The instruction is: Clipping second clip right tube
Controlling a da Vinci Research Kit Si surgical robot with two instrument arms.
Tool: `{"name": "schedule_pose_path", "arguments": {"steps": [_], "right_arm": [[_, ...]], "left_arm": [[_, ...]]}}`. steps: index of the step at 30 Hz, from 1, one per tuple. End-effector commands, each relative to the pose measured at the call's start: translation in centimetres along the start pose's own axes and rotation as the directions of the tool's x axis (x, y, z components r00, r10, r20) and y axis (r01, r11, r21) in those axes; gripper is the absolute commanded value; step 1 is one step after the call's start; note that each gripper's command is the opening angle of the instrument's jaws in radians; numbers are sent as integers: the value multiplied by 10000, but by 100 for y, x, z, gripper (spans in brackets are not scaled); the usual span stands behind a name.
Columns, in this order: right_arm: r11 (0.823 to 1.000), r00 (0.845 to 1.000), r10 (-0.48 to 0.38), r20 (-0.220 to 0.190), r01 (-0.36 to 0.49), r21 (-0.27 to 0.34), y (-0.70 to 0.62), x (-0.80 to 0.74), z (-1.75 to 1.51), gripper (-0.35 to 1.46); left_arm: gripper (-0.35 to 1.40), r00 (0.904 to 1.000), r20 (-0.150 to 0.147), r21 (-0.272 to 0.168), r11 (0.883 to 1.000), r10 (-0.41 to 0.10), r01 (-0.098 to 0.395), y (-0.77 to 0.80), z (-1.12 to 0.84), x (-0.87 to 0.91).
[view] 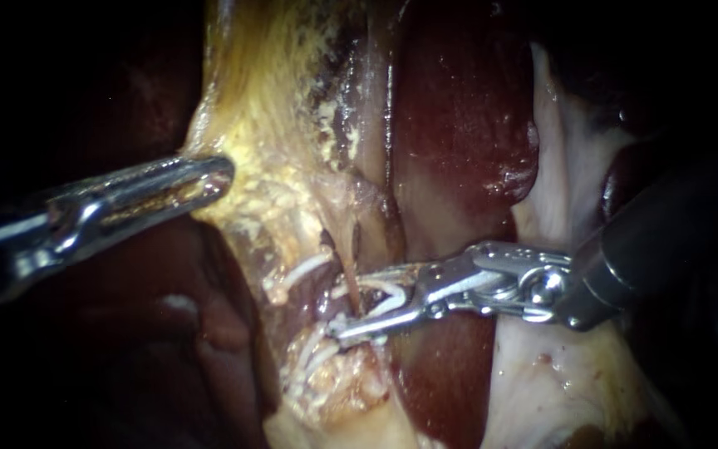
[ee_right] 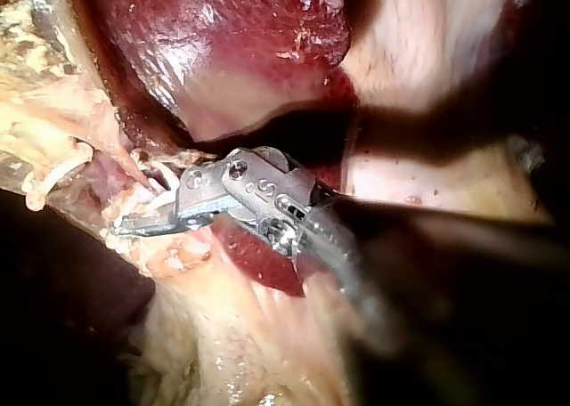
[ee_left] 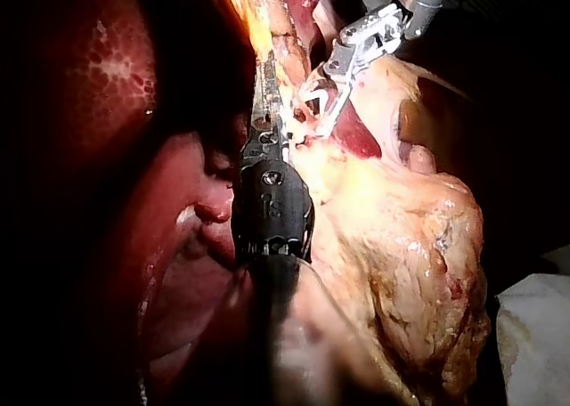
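My right instrument (view: pixel 344 308) comes in from the right, its jaws apart and astride a thin brownish tube (view: pixel 344 264). A white clip (view: pixel 386 291) shows between the jaws. Two other white clips sit nearby, one (view: pixel 302 269) to the left and one (view: pixel 316 357) lower down. The right wrist view shows the same jaws (ee_right: pixel 134 212) reaching into the stringy tissue. My left instrument (view: pixel 213 179) enters from the left and is shut on the yellowish gallbladder tissue (view: pixel 268 150), holding it taut. In the left wrist view its jaws (ee_left: pixel 265 85) are buried in that tissue, and my right instrument (ee_left: pixel 316 112) is beside them.
Dark red liver (view: pixel 459 125) lies behind and beneath the right instrument's jaws. Pale membrane (view: pixel 567 141) spreads to the right, above the shaft. A white cloth (ee_left: pixel 534 335) lies beyond the fatty mass in the left wrist view.
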Motion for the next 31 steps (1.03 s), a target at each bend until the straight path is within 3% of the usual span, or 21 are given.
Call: {"name": "schedule_pose_path", "arguments": {"steps": [1,7,9,12,19,31], "right_arm": [[10000,10000,-5,5,5,3,0,1,1,49],[9999,10000,-12,46,12,101,0,1,2,30],[9999,10000,-8,46,8,102,0,2,1,10],[9999,9999,133,-34,-133,-55,0,4,-1,-35],[9976,9978,669,-41,-669,-199,1,2,-5,-35],[9971,9975,712,-1,-712,-253,3,0,-4,-35]], "left_arm": [[-35,10000,2,-26,10000,-25,25,1,2,1],[-35,10000,6,-53,10000,-36,36,1,1,1],[-35,10000,6,-56,10000,-37,37,1,1,1],[-35,10000,7,-60,10000,-39,39,1,1,1],[-35,10000,10,-75,10000,-44,44,1,1,2],[-35,10000,12,-84,10000,-47,47,1,2,2]]}}
